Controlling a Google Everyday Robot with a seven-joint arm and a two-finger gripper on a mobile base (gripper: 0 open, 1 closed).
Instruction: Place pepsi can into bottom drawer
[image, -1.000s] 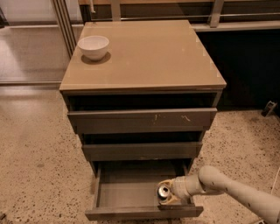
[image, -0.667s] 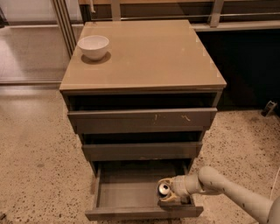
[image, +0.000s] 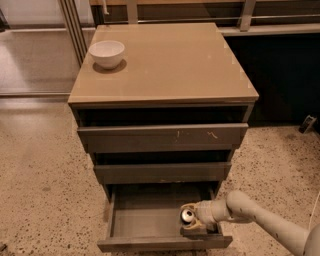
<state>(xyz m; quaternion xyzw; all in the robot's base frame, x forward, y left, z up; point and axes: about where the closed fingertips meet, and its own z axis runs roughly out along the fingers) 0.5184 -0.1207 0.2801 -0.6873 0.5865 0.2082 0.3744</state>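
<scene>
**Current state.** The two-finger gripper (image: 191, 220) sits at the lower centre-right of the frame. It is carried by a cream-coloured arm (image: 260, 221) that enters from the lower right corner. The gripper is closed on the small dark blue pepsi can with the silver top (image: 187, 215), with one finger on either side of the can body.

**Location of the can.** The pepsi can is inside the outline of the bottom drawer (image: 145, 220). This is the lowest grey-brown, handle-less drawer of the tan-topped cabinet (image: 165, 60), and it stands pulled out toward the lower edge of the frame. The can is in the drawer's right front corner, just behind the front panel and near the right wall. The middle drawer (image: 162, 173) and the scratch-marked top drawer (image: 162, 136) sit above it, further back.

**Governing relation.**
- The can lies at the tip of the gripper, on its left-of-frame side, opposite the arm.
- The can's long axis is upright, with the silver top facing up toward the camera.
- The drawer floor lies directly beneath the can, but the fingers hide the base, so contact with the floor cannot be confirmed.

**Next move, as judged.** Lower the can until it is seated, release it, then withdraw up and toward the lower right, clear of the front panel.

**Not involved.** A round white bowl (image: 106, 52) stands on the cabinet top at the upper left, well apart from the work.
</scene>
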